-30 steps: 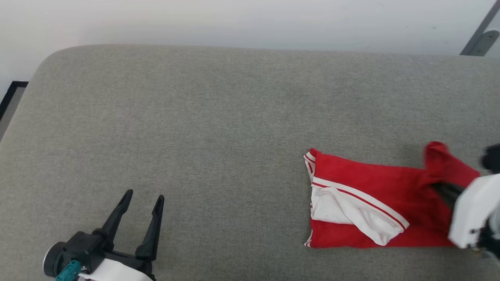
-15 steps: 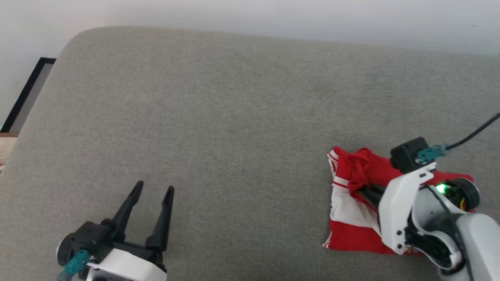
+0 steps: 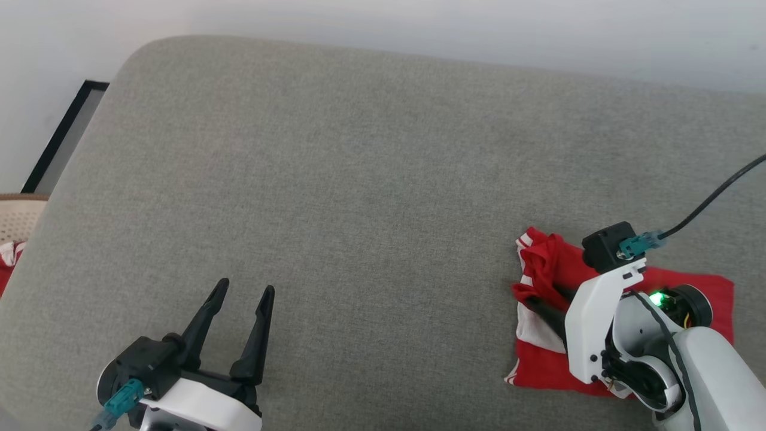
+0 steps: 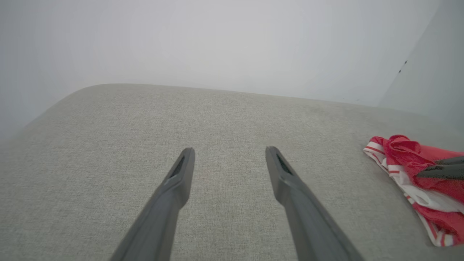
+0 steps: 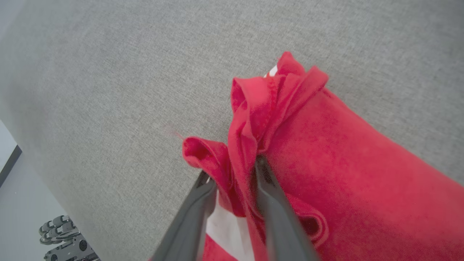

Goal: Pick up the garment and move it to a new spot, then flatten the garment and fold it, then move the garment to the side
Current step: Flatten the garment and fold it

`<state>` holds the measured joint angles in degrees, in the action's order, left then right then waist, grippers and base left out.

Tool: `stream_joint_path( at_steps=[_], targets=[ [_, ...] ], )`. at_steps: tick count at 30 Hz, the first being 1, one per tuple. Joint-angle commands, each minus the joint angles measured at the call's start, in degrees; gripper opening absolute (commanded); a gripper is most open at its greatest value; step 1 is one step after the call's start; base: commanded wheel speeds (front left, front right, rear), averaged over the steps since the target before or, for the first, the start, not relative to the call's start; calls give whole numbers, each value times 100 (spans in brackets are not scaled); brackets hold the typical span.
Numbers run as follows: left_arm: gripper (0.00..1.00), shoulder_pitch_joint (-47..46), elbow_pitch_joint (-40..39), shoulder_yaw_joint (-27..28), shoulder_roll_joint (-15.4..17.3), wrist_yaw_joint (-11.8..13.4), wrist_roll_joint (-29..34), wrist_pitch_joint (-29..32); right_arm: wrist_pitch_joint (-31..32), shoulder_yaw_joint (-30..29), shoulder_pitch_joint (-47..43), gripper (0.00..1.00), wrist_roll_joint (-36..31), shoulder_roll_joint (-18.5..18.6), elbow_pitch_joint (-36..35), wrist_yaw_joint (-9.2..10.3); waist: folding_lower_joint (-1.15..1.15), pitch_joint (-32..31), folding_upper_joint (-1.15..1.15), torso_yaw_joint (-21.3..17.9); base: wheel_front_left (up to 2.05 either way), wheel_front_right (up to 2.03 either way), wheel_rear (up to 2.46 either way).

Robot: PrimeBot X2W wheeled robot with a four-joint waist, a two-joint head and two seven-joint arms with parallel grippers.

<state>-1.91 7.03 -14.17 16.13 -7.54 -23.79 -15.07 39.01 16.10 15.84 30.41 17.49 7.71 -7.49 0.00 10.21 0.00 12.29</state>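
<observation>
The garment is red, with white sleeve fabric and red-and-white striped trim. The upholstered surface is plain flecked grey. The left claw and right claw are black, their wrist shells white, their connectors teal.

Broad grey woven-fabric cushion with rounded far corners, flat and smooth across most of its top. Lying directly on it, toward the near right: folded red soft-fabric T-shirt, white sleeve and red-and-white striped trim showing at its left end, upper layer bunched there.
</observation>
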Motion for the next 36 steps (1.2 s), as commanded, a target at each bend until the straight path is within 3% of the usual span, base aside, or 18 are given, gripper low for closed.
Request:
stream_joint_path(
  at_steps=[1,11,16,24,32,36],
  targets=[
    [100,1,16,0,20,12,-17,-12,-39,-12,-8,100,-13,-1,7,0,0,-66,0,-42,0,0,0],
    [100,350,37,11,101,12,-36,-12,-155,-489,-293,100,222,207,-185,1,0,-467,0,-475,0,0,0],
    [100,326,100,-53,102,12,-58,-12,-614,-739,-286,100,259,349,81,0,0,-535,0,-628,0,0,0],
    [100,274,341,103,-39,12,-193,-12,-2524,-762,-245,100,338,525,1037,0,0,-729,0,-910,0,0,0],
    [100,456,440,342,-231,12,-103,-12,-4838,-785,-381,100,117,356,1726,0,0,-966,0,-1041,0,0,0],
    [100,539,396,536,-266,12,-97,-12,-5317,-877,-504,100,-166,237,1817,0,0,-1023,0,-1042,0,0,0]
  ],
)
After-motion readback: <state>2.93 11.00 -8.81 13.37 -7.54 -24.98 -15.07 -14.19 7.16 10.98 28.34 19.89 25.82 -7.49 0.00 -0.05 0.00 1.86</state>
